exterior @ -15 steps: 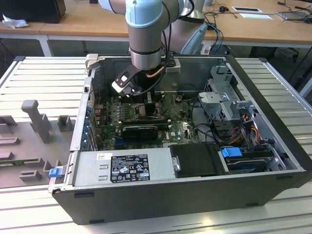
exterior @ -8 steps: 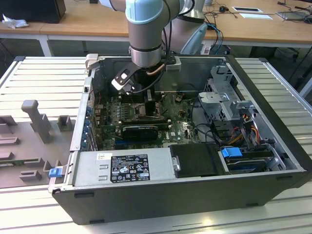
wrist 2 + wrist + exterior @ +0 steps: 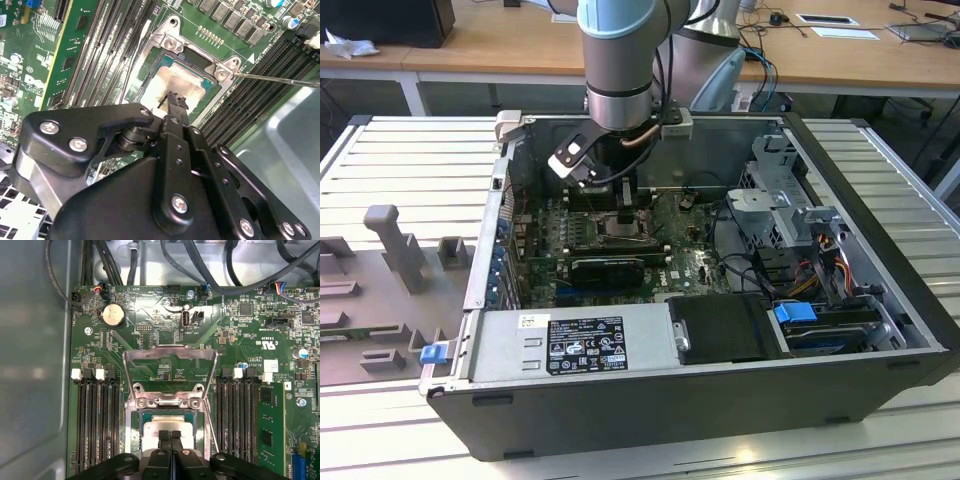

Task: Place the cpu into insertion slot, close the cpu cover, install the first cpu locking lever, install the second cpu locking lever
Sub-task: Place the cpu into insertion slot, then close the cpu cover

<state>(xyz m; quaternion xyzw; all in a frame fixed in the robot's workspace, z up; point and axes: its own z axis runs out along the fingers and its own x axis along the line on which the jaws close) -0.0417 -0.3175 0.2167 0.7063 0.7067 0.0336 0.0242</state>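
Note:
The cpu, a pale silvery square, lies in the insertion slot of the green motherboard. My gripper is shut with nothing between its fingers. Its tips rest on or just above the near edge of the cpu; I cannot tell if they touch. In the first wrist view the cpu cover stands open behind the slot, raised on its hinge. A thin wire locking lever sticks out unlatched beside the slot. In the exterior view the gripper reaches down into the open computer case.
Long black memory slots flank the socket on both sides. Cables run along the board's far edge. The case holds a power supply, a drive cage and wiring. Grey fixtures sit at the exterior view's left.

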